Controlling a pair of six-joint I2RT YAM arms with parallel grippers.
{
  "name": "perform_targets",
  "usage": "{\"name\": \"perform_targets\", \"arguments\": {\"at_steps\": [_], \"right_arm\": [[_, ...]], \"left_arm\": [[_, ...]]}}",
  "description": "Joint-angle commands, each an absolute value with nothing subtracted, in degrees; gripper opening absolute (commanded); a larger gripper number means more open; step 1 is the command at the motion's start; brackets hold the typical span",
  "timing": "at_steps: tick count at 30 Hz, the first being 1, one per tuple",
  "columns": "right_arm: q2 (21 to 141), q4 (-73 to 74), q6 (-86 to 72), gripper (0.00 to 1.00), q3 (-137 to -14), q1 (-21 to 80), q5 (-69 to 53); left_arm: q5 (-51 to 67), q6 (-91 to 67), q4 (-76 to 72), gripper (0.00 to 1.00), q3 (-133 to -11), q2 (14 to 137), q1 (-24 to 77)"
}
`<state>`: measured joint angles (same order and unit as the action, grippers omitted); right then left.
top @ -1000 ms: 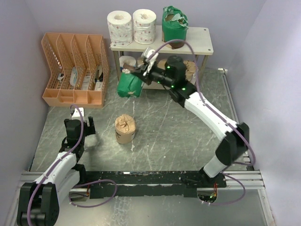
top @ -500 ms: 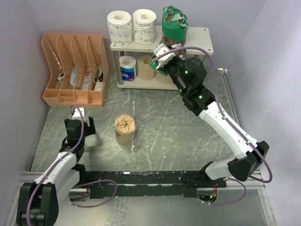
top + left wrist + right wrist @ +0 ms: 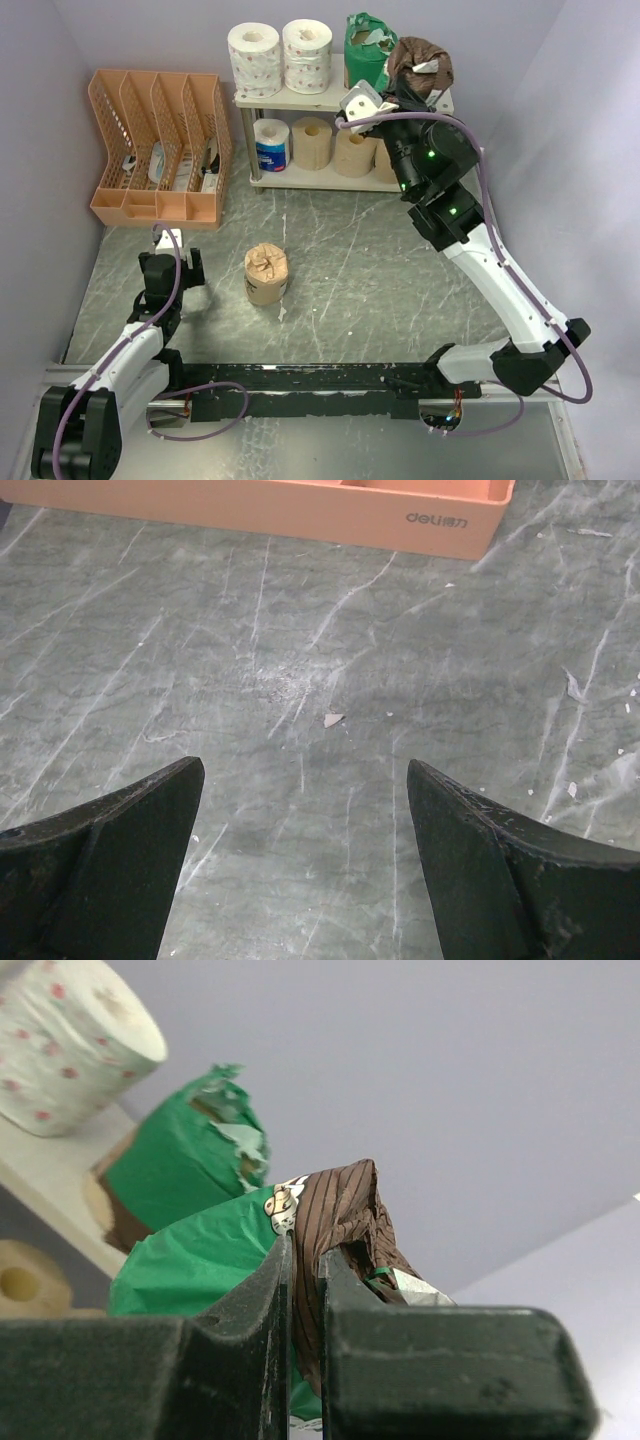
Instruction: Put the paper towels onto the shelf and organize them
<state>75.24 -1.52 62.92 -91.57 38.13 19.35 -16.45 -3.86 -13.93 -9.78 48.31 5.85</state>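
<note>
A green-wrapped roll (image 3: 420,58) is pinched by its brown twisted top in the tight-pressed jaws of the right gripper (image 3: 305,1260), just above the right end of the shelf (image 3: 437,98) top board, beside a second green roll (image 3: 366,45); the left gripper (image 3: 305,770), jaws spread, is held low over the tabletop (image 3: 320,680), well apart.

Two white rolls (image 3: 253,55) and a green roll (image 3: 366,50) are crowding the shelf's (image 3: 300,100) top board; a held roll (image 3: 420,58) is hovering over its bare right end. A brown roll (image 3: 266,275) is standing alone mid-tabletop (image 3: 350,260).

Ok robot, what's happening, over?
Right fingers shut on green roll, over top shelf. Left fingers open, empty. One brown roll on table. Nothing blocking.
</note>
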Motion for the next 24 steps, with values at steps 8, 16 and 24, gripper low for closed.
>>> {"name": "perform_targets", "arguments": {"at_steps": [8,16,24], "right_arm": [[83.46,-13.15,79.31,0.00,-99.51,33.56,21.81],[93.03,-8.88,73.91,0.00,-109.19,23.70,15.28],[96.16,-8.74,64.76,0.00,-109.43,15.37,5.11]], "left_arm": [[-20.85,-5.07,-15.56,0.94,-9.42,47.40,7.12],[-22.73,-6.06,-15.56,0.94,-9.49,47.07,7.29],[-23.20,-6.41,-15.72,0.94,-9.43,46.89,7.29]]}}
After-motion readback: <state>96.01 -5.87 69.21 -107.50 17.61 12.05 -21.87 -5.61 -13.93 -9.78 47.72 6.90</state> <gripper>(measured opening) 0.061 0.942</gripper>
